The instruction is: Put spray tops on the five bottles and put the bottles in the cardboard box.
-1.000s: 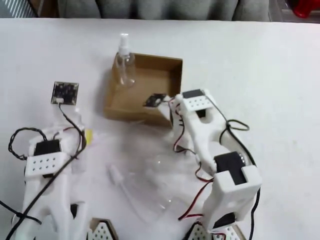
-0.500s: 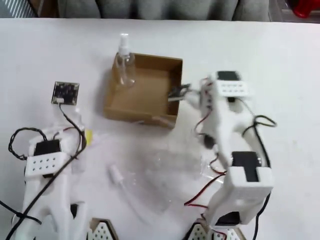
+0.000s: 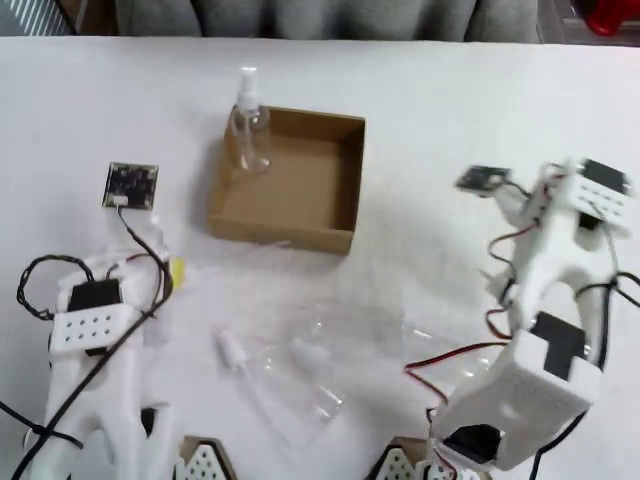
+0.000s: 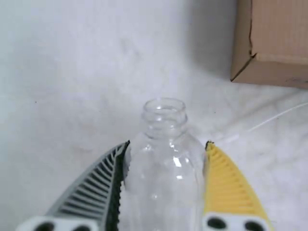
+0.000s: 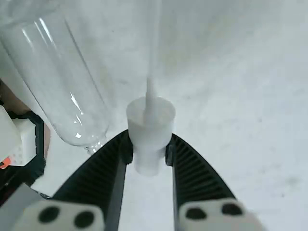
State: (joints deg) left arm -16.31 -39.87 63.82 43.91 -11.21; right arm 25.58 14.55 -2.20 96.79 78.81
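We see the left gripper (image 4: 167, 144) pinching an uncapped bottle (image 4: 163, 183) near the cardboard box (image 4: 274, 43). Right of the box, the right gripper (image 5: 148, 137) clamps a spray top (image 5: 150, 115).

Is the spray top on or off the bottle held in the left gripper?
Off. The bottle clamped in the left gripper shows a bare, open threaded neck, with no sprayer on it.

Beyond the white table (image 3: 500, 90) sit grey cushions (image 3: 330, 18) and a red object (image 3: 612, 15).
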